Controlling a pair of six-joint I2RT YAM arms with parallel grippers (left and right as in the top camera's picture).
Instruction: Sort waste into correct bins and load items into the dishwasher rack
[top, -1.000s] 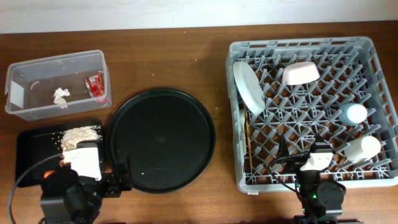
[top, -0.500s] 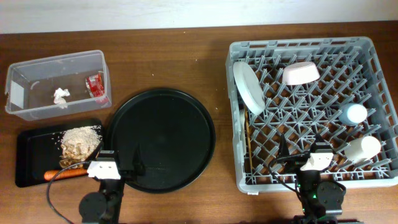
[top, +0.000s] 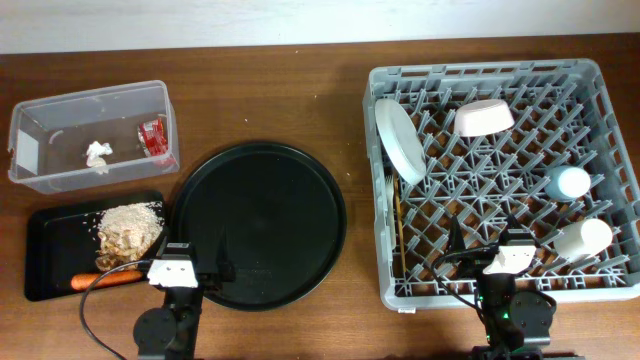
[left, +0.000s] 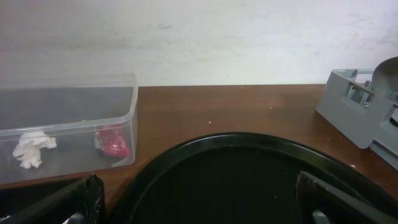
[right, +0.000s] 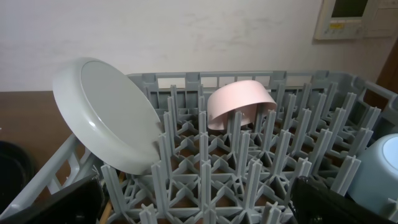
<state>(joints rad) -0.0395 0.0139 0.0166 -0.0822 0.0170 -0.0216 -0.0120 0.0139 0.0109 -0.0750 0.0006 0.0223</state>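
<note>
The grey dishwasher rack (top: 610, 120) holds the pale grey plate (top: 400, 140), pink bowl (top: 484, 117), small blue cup (top: 570, 183), cream cup (top: 583, 238), white fork (top: 388, 186) and chopsticks (top: 399, 232). The clear tub (top: 60, 110) holds the white tissue (top: 97, 153) and red wrapper (top: 152, 137). The shallow black tray (top: 50, 240) holds beige scraps (top: 130, 228), a carrot (top: 105, 279) and a brown bit (top: 107, 261). My left gripper (top: 192, 271) is open and empty at the round tray's front edge. My right gripper (top: 503, 250) is open and empty over the rack's front edge.
The large round black tray (top: 260, 225) lies between the bins and the rack; it fills the lower left wrist view (left: 249, 180). The plate (right: 109, 115) and bowl (right: 239, 102) stand ahead in the right wrist view. A wall runs behind the table.
The left arm moved right from over the shallow black tray to the round tray's front edge, uncovering the scraps and carrot. The right arm has not moved.
</note>
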